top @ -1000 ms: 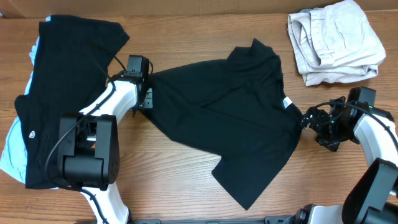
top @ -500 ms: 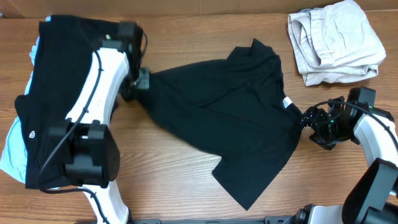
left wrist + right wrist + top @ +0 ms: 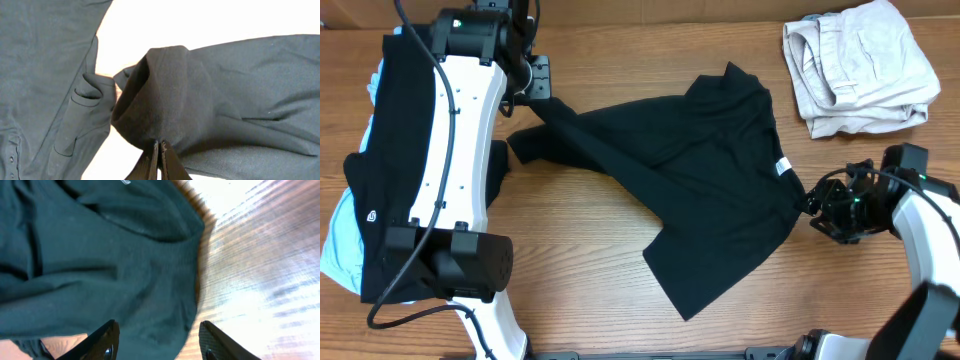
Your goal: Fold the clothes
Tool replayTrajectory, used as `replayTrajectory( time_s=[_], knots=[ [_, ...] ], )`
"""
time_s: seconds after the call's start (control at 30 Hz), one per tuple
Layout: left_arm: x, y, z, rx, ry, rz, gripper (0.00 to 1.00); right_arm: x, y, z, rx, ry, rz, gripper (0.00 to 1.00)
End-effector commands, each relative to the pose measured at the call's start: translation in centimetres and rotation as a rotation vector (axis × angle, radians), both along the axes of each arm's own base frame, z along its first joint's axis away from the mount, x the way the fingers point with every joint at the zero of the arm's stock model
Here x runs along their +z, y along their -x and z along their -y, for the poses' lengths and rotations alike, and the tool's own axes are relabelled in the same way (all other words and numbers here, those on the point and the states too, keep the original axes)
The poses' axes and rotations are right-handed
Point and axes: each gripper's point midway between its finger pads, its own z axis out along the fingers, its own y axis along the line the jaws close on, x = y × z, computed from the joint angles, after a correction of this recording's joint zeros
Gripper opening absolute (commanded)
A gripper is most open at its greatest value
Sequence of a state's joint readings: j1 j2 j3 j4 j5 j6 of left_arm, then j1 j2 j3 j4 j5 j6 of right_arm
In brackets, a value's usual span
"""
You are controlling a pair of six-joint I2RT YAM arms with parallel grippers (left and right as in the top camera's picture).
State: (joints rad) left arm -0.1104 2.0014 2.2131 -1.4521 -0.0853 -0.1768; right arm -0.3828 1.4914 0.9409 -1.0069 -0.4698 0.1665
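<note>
Overhead: your shirt's left end is lifted off the table, the rest lies rumpled, no fold made yet. Left gripper pinches its far-left corner; right gripper stands open at its right edge.

Both arms wear white shells, black joints and black cables.

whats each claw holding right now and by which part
The left claw is shut on the black T-shirt, pinching a bunched fold at its left end. The right claw holds nothing: open over the shirt's opposite edge.
</note>
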Motion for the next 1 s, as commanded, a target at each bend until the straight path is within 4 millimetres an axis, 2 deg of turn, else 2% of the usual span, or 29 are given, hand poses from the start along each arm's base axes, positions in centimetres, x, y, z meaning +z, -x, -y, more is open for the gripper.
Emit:
replayTrajectory(
  time_s=[0.0, 0.1, 0.27, 0.43, 0.57, 0.7, 0.8, 0.97],
  knots=[
    [1.0, -0.3, -0.1, -0.002, 0.009, 0.030, 0.04, 3.0, 0.1, 0.2, 0.017, 0.062, 0.087, 0.55],
    [1.0, -0.4, -0.1, -0.002, 0.009, 0.035, 0.04, 4.6, 1.5, -0.6, 0.030, 0.066, 0.100, 0.55],
    [1.2, -0.9, 0.0, -0.002, 0.012, 0.055, 0.04, 5.9, 3.6, -4.3, 0.137, 0.062, 0.086, 0.56],
    [1.4, -1.2, 0.0, -0.003, 0.013, 0.070, 0.04, 3.9, 4.9, -6.3, 0.153, 0.190, -0.036, 0.61],
    [1.5, -1.5, 0.1, -0.003, 0.015, 0.083, 0.04, 2.3, 6.1, -9.7, 0.218, 0.186, -0.078, 0.61],
    [1.5, -1.7, 0.1, 0.007, 0.020, 0.091, 0.04, 1.4, 7.1, -13.3, 0.359, 0.179, -0.055, 0.63],
    [1.5, -1.9, 0.1, 0.015, 0.024, 0.095, 0.04, 0.4, 7.8, -16.2, 0.462, 0.177, -0.024, 0.67],
    [1.5, -1.9, 0.1, 0.015, 0.024, 0.096, 0.04, -1.6, 9.2, -19.9, 0.610, 0.187, -0.021, 0.70]
  ],
)
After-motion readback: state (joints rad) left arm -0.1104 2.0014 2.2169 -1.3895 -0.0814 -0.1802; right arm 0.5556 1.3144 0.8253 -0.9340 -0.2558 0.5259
